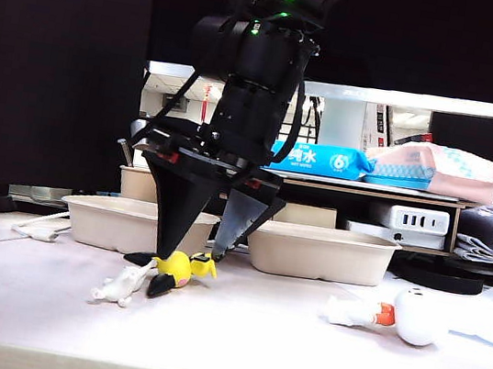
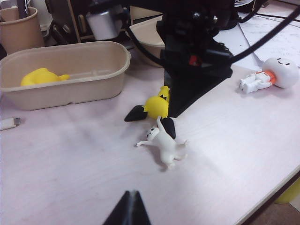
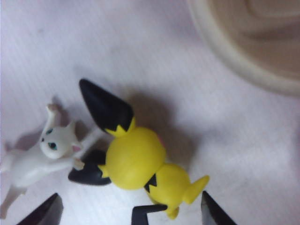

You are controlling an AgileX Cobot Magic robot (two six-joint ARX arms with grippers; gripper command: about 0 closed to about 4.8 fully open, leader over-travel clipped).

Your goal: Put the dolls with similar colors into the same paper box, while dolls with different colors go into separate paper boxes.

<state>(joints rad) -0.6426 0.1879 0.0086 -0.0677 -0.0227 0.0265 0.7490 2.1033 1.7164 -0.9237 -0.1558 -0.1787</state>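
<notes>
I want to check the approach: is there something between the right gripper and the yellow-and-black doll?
Nothing visible does. The right gripper stands open directly above the yellow-and-black doll, fingers either side. The white doll touches its lower ear, beside the closing path.

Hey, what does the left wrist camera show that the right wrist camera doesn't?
Only the left wrist view shows the yellow duck-like doll lying inside a paper box, the round-headed white doll with the orange neck lying on the table, and the left gripper low at the frame edge. Only the right wrist view shows the right gripper open, fingertips either side of the figure. Both show the yellow-and-black figure and the slim white animal lying beside it.
</notes>
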